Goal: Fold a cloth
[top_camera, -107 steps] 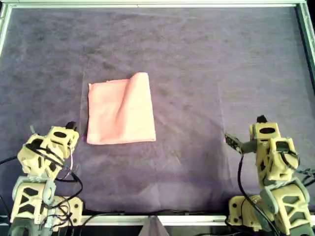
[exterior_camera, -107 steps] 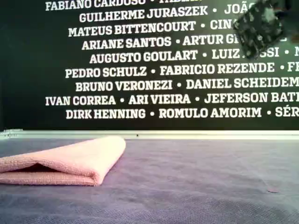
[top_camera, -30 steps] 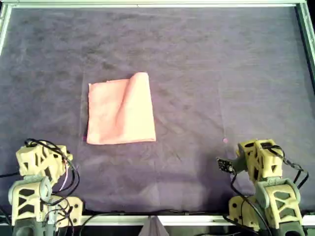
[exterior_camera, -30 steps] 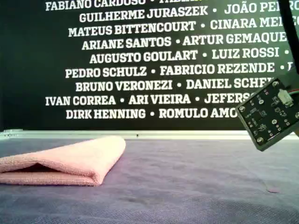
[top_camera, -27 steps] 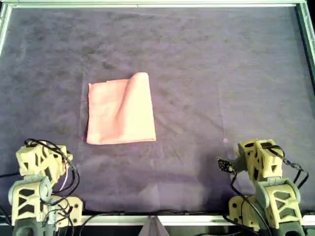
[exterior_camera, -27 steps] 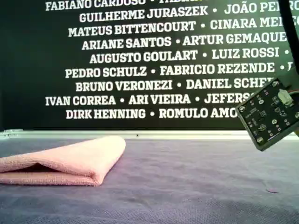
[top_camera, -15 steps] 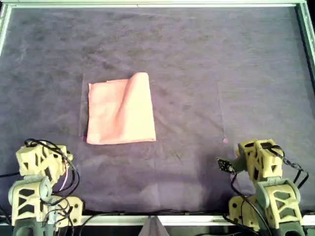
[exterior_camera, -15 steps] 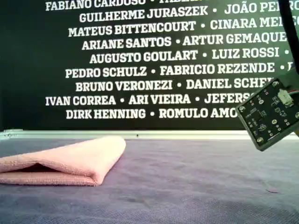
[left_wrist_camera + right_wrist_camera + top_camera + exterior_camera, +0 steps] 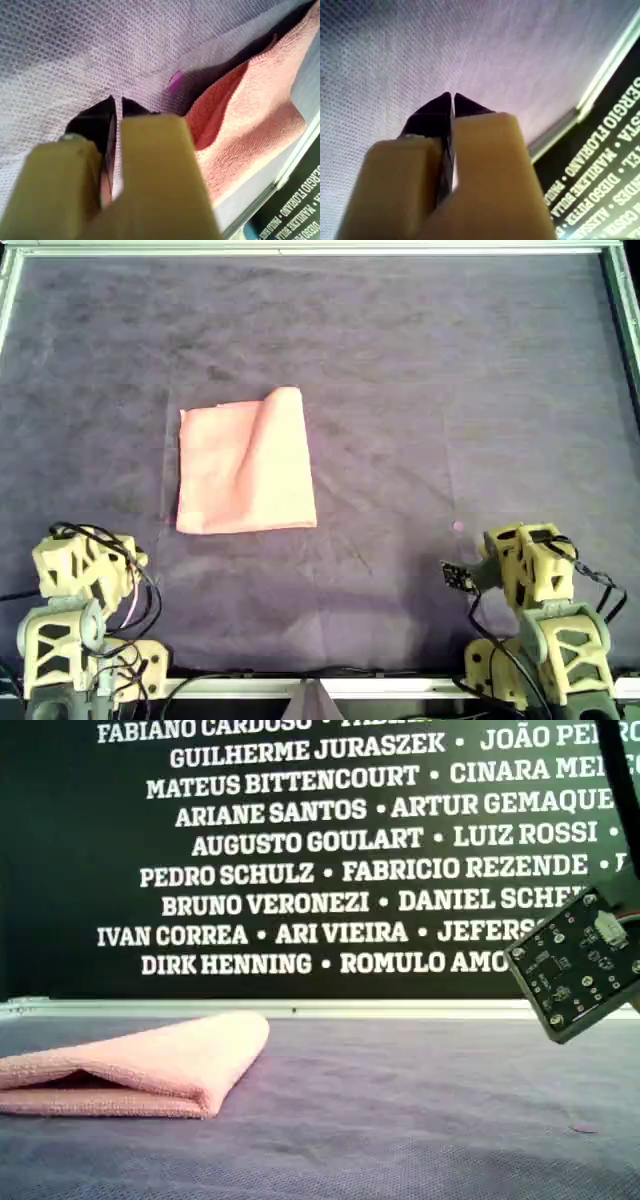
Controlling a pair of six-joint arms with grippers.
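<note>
Overhead view: the cloth (image 9: 246,462) lies folded on the dark mat (image 9: 420,370), left of centre in this view, its upper layer curling over near the far edge; both arms are drawn back to the near edge, the left arm (image 9: 80,610) at the overhead view's lower left and the right arm (image 9: 540,600) at its lower right, each well apart from the cloth. Compared with the picture from several seconds ago, both arms have pulled back toward their bases, and over the last second neither arm nor cloth has shifted. Exterior view: the cloth (image 9: 140,1065) rests at the exterior view's left as a doubled pad with a rounded fold facing right, while a small circuit board (image 9: 578,970) hangs at the exterior view's right before the lettered wall (image 9: 330,850); this board sits lower than in the earliest picture. Left wrist view: the left gripper (image 9: 116,106) has its jaws nearly closed with nothing between them, the cloth (image 9: 250,110) lying beyond it, with a small pink speck (image 9: 175,82) on the mat between. Right wrist view: the right gripper (image 9: 451,102) is closed and likewise empty over bare mat (image 9: 420,45). The retreat and stillness suggest that the fold is finished and the arms are parked.
</note>
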